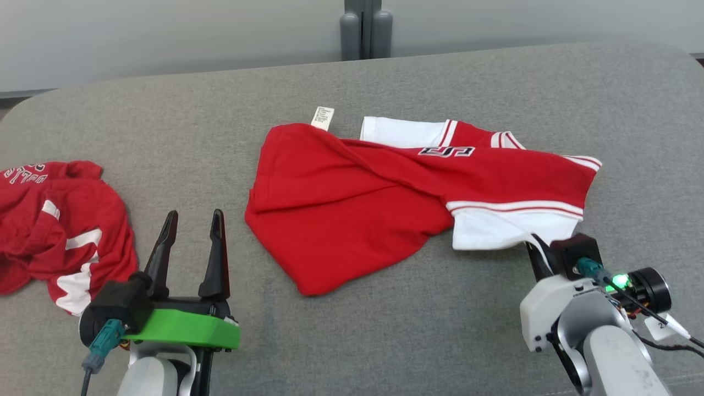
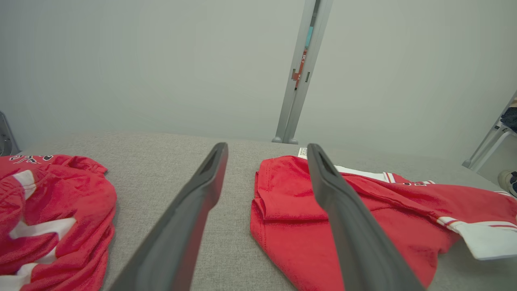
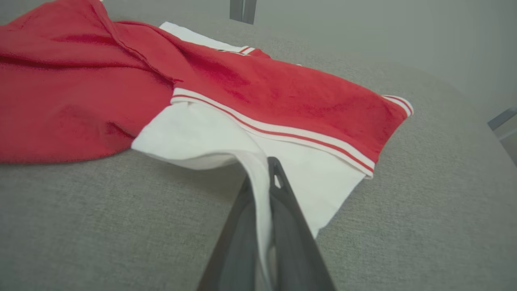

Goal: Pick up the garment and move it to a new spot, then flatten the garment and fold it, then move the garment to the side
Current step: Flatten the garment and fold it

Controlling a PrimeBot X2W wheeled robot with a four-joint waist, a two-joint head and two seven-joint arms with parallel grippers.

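Note:
A red garment [image 1: 385,192] with white sleeves and red-white striped trim lies rumpled and partly folded over itself in the middle of the grey surface; the left wrist view shows the garment [image 2: 363,218] on its right side. My right gripper [image 1: 536,247] is shut on the white sleeve edge at the garment's near right corner; in the right wrist view the white cloth [image 3: 258,194] runs between the closed fingers [image 3: 282,202]. My left gripper [image 1: 192,220] stands open above bare surface, left of the garment, nothing between its fingers [image 2: 194,210].
A second red garment [image 1: 60,225] with white patches lies crumpled at the left edge of the grey padded table [image 1: 385,330]. A grey post [image 1: 366,30] stands behind the table's far edge against a pale wall.

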